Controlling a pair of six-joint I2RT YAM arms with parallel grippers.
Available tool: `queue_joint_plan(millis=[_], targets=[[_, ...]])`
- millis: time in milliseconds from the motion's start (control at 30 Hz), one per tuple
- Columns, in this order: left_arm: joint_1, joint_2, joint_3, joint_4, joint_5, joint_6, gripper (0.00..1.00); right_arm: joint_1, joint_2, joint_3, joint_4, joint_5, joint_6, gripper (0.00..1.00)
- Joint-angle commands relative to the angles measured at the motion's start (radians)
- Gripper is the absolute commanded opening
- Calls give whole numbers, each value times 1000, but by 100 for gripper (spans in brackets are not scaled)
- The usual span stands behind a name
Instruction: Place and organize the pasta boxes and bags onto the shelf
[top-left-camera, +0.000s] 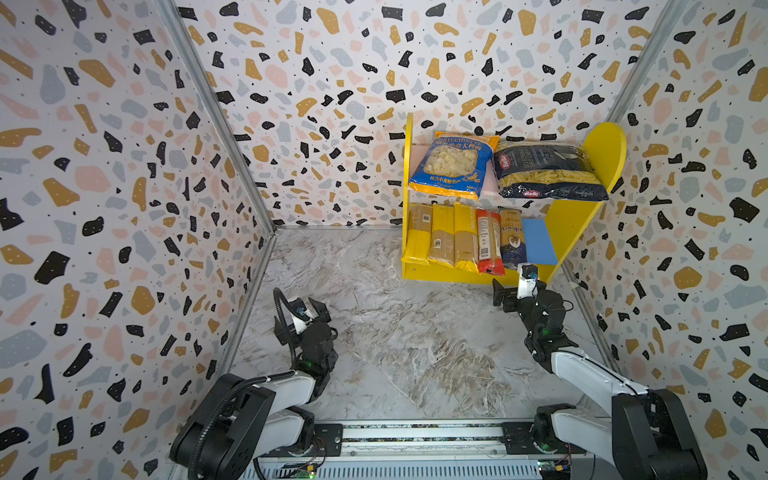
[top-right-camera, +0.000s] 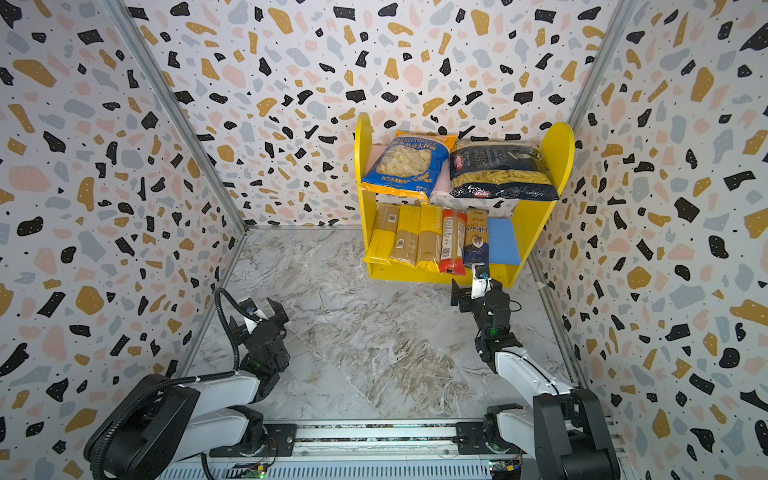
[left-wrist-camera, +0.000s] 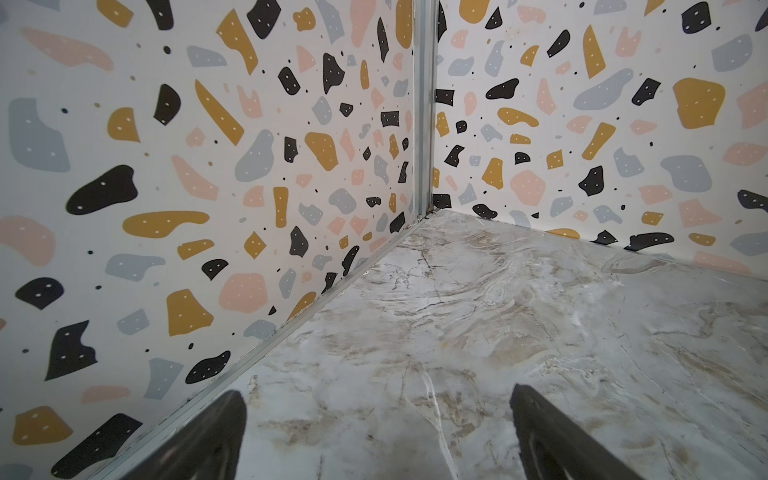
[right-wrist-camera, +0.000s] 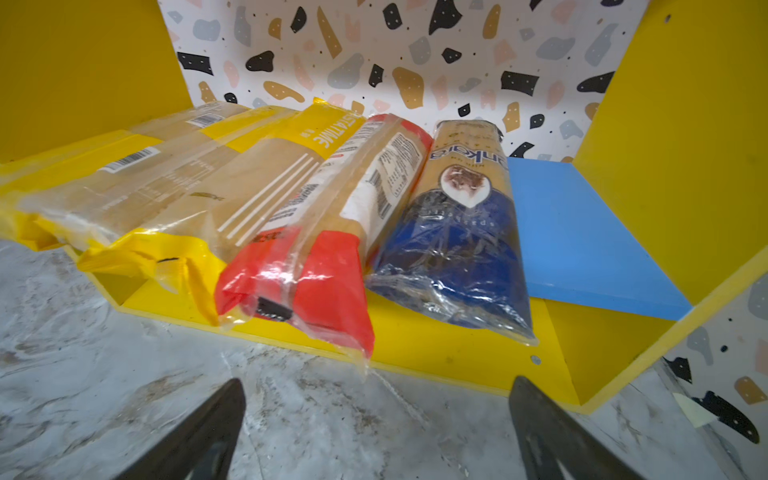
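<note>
While nothing is being gripped, both sets of fingers are being held wide apart and empty: the right gripper (right-wrist-camera: 378, 384) is being hovered low over the grey marbled tabletop (top-left-camera: 374, 332), just in front of the small wooden shelf with yellow round-topped sides (top-left-camera: 604, 166), and the left gripper (left-wrist-camera: 378, 392) is being pointed at a bare wall corner, well apart from it

On the pink upper board (top-left-camera: 489, 185) the blue-orange plastic orecchiette bag (top-left-camera: 453, 166) and the large navy plastic Barilla penne bag (top-left-camera: 544, 172) are being carried side by side. Below, three long yellow plastic spaghetti packs (top-left-camera: 442, 237), the slim red-ended pack (right-wrist-camera: 316, 266) and the slim blue-ended pack (right-wrist-camera: 453, 249) are being kept in a touching row, with part of the blue lower board (right-wrist-camera: 582, 232) being left bare beside them. The task is being judged as good as done

Risk: the red-ended pack is being let overhang the front edge of the yellow base (right-wrist-camera: 457, 345), right ahead of the open right fingers, so its loose film is likely being exposed to a snag and a drag-out on any careless move. Both top bags are being let overhang the pink board's front, so a bump to the shelf could probably slide them off

Hidden: in both top views much of the blue board is being covered by the long packs. They are resting on the blue board, not on the base. Only fingertips are being shown in the wrist views
</note>
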Motion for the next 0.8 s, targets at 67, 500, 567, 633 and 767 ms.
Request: queue_joint_plan(millis=[67, 500, 567, 633, 767], targets=[[5, 1, -25, 146, -101, 47, 99, -21, 45, -27, 118, -7, 47, 99], [-9, 240, 70, 266, -66, 156, 100, -72, 145, -35, 245, 56, 22, 99], [5, 257, 86, 259, -42, 158, 100, -72, 137, -45, 238, 84, 4, 99], [7, 255, 100, 225, -29, 159, 100, -73, 111, -68, 224, 114, 12, 99], [16, 260, 113, 198, 20, 162, 100, -73, 94, -109, 272, 109, -3, 99]])
